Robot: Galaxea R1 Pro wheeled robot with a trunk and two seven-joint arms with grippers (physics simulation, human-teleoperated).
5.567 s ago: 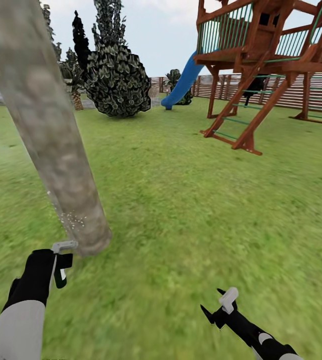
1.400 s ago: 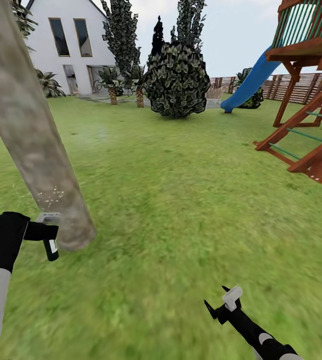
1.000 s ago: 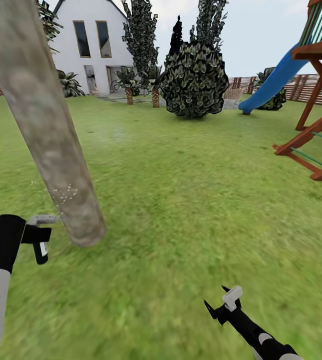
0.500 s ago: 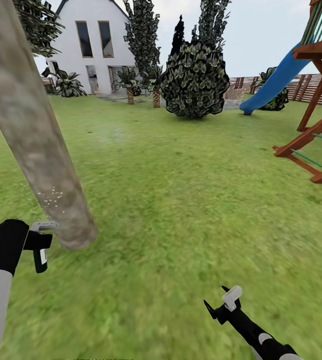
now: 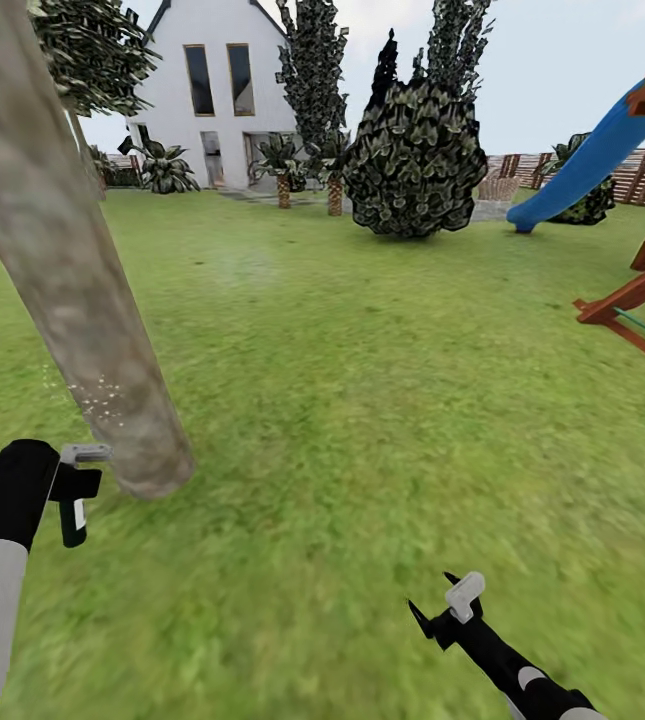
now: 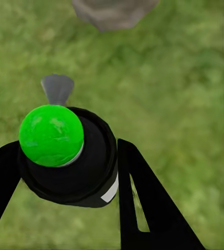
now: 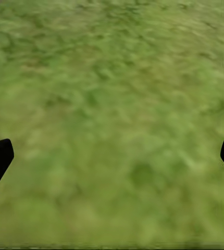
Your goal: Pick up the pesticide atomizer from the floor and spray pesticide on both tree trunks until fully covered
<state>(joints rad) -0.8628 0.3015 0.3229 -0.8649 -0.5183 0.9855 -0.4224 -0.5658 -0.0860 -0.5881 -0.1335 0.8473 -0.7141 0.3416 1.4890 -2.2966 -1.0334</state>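
The left tool (image 5: 62,485) holds the spray bottle (image 6: 73,156) near the tree trunk (image 5: 72,270). The right tool (image 5: 442,610) is wide open over the grass (image 5: 382,400).

One thick, mottled grey-beige tree trunk (image 5: 72,290) stood nearest on the lawn, with one white two-storey house (image 5: 224,95) and one blue slide (image 5: 592,155) behind. Two short palms (image 5: 284,160) stood left of one rounded dark shrub (image 5: 418,160). Two black robot grippers (image 5: 442,610) were visible.
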